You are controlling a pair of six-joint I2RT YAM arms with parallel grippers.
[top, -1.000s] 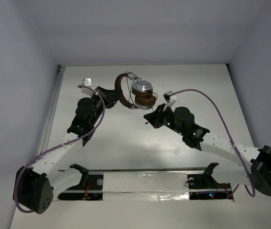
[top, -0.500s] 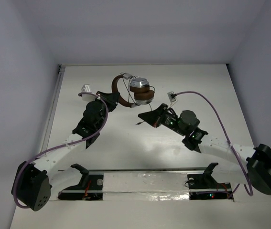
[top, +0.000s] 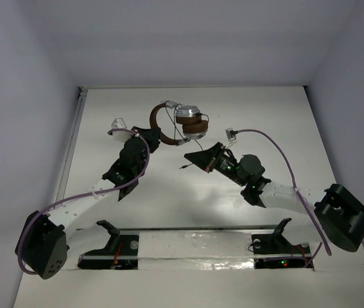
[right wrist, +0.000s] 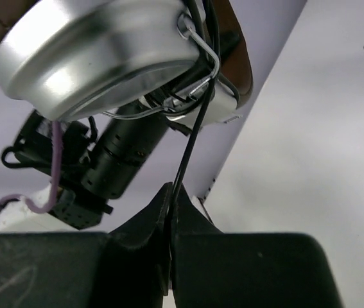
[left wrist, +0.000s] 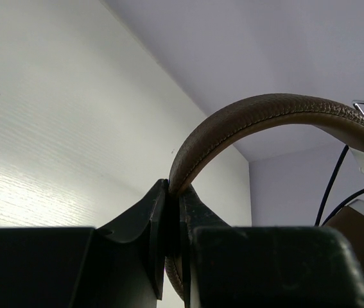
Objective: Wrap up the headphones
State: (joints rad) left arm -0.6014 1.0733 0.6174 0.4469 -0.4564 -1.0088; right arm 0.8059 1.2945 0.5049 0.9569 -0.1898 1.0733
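The headphones (top: 183, 123) hang above the table at the back middle, with a brown headband (top: 156, 122), brown pads and silver cups (top: 187, 113). My left gripper (top: 153, 135) is shut on the headband (left wrist: 252, 115), which arches up out of the jaws in the left wrist view. My right gripper (top: 192, 158) is shut on the thin dark cord (right wrist: 191, 151), just below a silver cup (right wrist: 98, 51). The cord runs up from the jaws to the cup's wire hanger. A short end of cord (top: 183, 166) pokes out left of the right gripper.
Purple cables (top: 278, 144) loop over both arms. A dark rail with two black brackets (top: 108, 229) runs along the near edge. The white table (top: 265, 115) ends at walls on the left, back and right.
The left gripper has come down a little. The headphones have shifted slightly left and back, and the right gripper has moved left with the cord.
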